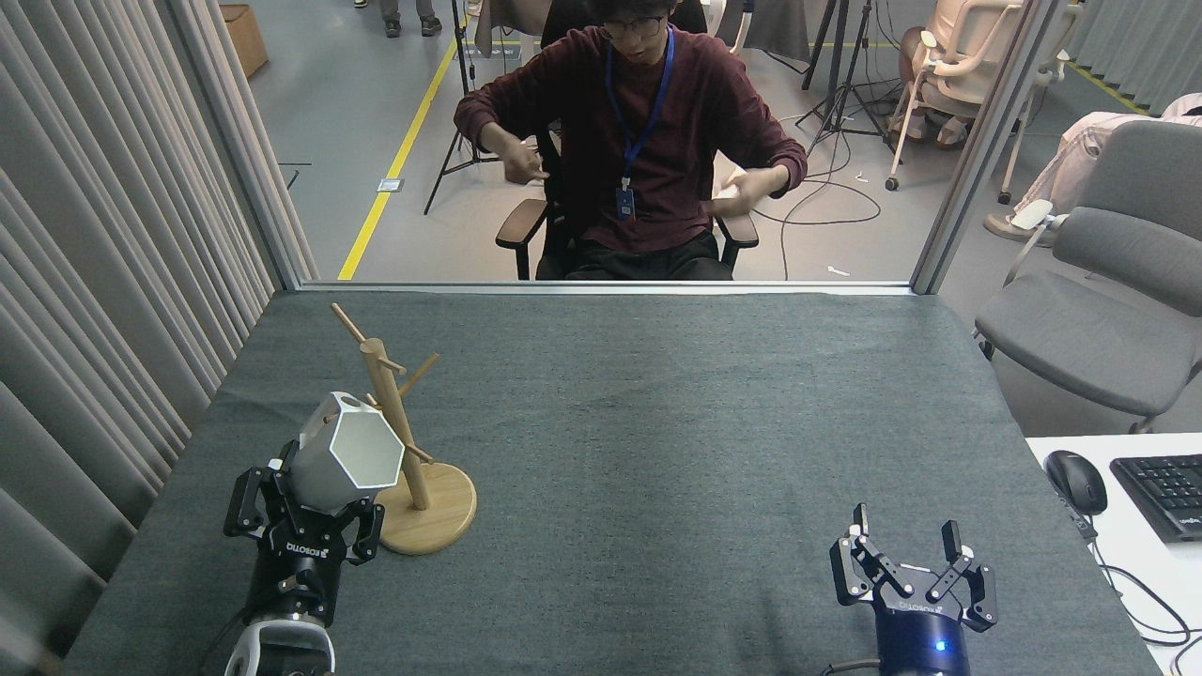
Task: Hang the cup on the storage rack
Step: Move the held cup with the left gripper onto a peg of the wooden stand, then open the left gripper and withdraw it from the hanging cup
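Observation:
The white hexagonal cup (352, 454) is tilted on its side with its mouth toward me, held up off the table by my left gripper (310, 512), which is shut on its lower wall. The cup's handle side sits at the top left. Its right edge overlaps the pole of the wooden storage rack (404, 441), which stands on its round base just right of the cup; whether they touch I cannot tell. My right gripper (909, 549) rests low at the front right, open, with nothing between its fingers.
A person sits in a chair (535, 225) beyond the table's far edge, arms out in front. Grey curtains (103, 282) run along the left side. A grey chair (1108, 310) and a desk with mouse (1078, 481) and keyboard stand at the right.

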You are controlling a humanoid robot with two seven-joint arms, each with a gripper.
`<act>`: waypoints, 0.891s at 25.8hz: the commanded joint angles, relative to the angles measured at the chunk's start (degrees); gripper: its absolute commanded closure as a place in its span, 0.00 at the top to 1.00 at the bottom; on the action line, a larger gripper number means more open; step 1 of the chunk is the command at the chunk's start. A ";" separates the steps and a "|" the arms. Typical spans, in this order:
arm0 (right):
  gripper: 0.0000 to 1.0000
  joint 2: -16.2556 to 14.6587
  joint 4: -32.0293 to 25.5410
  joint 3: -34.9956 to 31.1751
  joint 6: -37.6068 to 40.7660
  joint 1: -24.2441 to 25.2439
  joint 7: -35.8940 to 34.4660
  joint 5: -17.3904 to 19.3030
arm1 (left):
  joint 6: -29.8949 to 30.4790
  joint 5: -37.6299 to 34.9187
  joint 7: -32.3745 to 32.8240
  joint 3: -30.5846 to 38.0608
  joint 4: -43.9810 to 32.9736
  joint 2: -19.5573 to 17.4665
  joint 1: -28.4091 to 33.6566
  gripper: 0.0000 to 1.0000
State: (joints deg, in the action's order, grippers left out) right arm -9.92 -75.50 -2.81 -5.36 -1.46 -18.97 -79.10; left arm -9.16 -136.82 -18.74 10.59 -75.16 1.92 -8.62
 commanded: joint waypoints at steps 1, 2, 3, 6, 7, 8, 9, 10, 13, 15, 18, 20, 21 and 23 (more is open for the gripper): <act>0.98 0.07 0.00 0.00 -0.01 0.05 -0.01 0.00 | 0.20 0.06 -0.60 -0.13 -0.07 -0.16 0.09 0.69; 0.98 0.16 0.00 0.00 -0.01 0.05 -0.01 0.09 | 0.37 0.15 -1.56 -0.40 -0.08 -0.16 0.18 0.71; 0.98 0.16 0.00 0.00 -0.01 0.05 -0.01 0.09 | 0.37 0.15 -2.62 -0.75 0.01 0.02 0.18 0.74; 0.98 -0.01 -0.09 0.00 0.00 -0.03 -0.01 0.18 | 0.72 0.06 -4.20 -1.10 0.01 1.16 0.18 0.99; 0.98 -0.01 -0.09 0.00 0.08 -0.03 -0.01 0.18 | 0.81 0.06 -4.20 -1.10 0.01 1.25 0.18 0.99; 0.98 -0.01 -0.09 0.00 0.08 -0.03 -0.01 0.18 | 0.90 0.06 -4.20 -1.19 0.01 1.34 0.09 0.99; 0.98 -0.01 -0.09 0.00 0.08 -0.03 -0.01 0.18 | 0.99 -0.03 -4.20 -1.19 0.01 1.34 0.09 0.99; 0.98 -0.01 -0.09 0.00 0.08 -0.03 -0.01 0.27 | 1.08 -0.03 -4.20 -1.19 -0.08 1.34 0.09 0.99; 0.98 0.07 -0.09 0.00 0.08 0.05 -0.10 0.27 | 1.43 0.06 -4.29 -1.19 -0.25 1.34 0.35 0.99; 0.98 0.07 -0.09 0.00 0.08 0.14 -0.28 0.27 | 1.43 0.06 -4.29 -1.19 -0.69 1.25 0.71 0.99; 0.98 0.25 -0.09 0.00 0.08 0.14 -0.28 0.27 | 1.43 0.06 -4.29 -1.19 -1.74 1.25 2.20 0.99; 0.98 0.16 0.00 0.00 0.08 0.06 -0.36 0.27 | 1.51 0.15 -4.29 -1.19 -2.54 1.25 2.73 0.99; 0.98 0.16 0.00 0.00 0.08 0.05 -0.36 0.27 | 1.51 0.32 -4.29 -1.10 -2.80 0.99 2.99 0.99; 0.98 0.25 0.00 0.00 0.08 0.05 -0.36 0.27 | 1.60 0.76 -4.29 -0.66 -2.89 0.81 3.08 0.99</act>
State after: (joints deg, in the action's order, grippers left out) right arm -9.70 -75.52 -2.81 -5.25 -1.35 -19.28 -78.84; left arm -7.65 -136.51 -23.04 9.53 -77.55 2.99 -6.00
